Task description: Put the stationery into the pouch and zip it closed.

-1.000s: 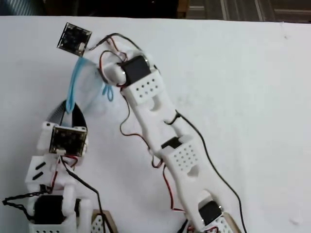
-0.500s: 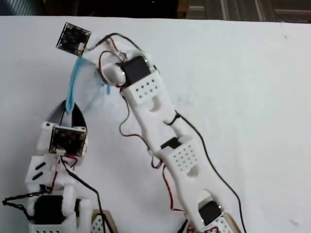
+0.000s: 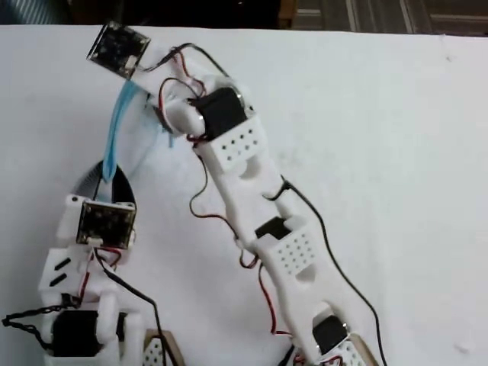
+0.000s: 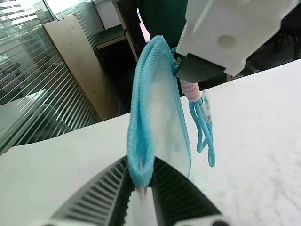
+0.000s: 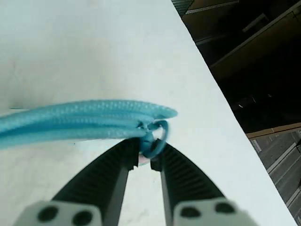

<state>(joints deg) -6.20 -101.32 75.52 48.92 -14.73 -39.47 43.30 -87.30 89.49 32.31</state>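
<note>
A light blue mesh pouch [image 3: 120, 126] hangs stretched on edge between the two arms at the table's left. My left gripper [image 4: 141, 178] is shut on the pouch's [image 4: 143, 117] near end. It appears in the high view as black fingers [image 3: 101, 177] just ahead of the left wrist camera. My right gripper [image 5: 149, 151] is shut on the zipper pull [image 5: 153, 140] at the far end of the pouch's top seam [image 5: 84, 120]. In the left wrist view the right gripper [image 4: 197, 70] sits at that far corner. A blue cord loop [image 4: 205, 136] dangles below it.
The right arm's white links [image 3: 252, 206] run diagonally across the middle of the white table [image 3: 381, 137]. The table's far edge [image 3: 343, 30] borders a dark room. To the right of the arms the tabletop is bare.
The right arm has moved toward the far edge and its wrist camera has tilted, drawing the pouch's far end along. The left arm has stayed put.
</note>
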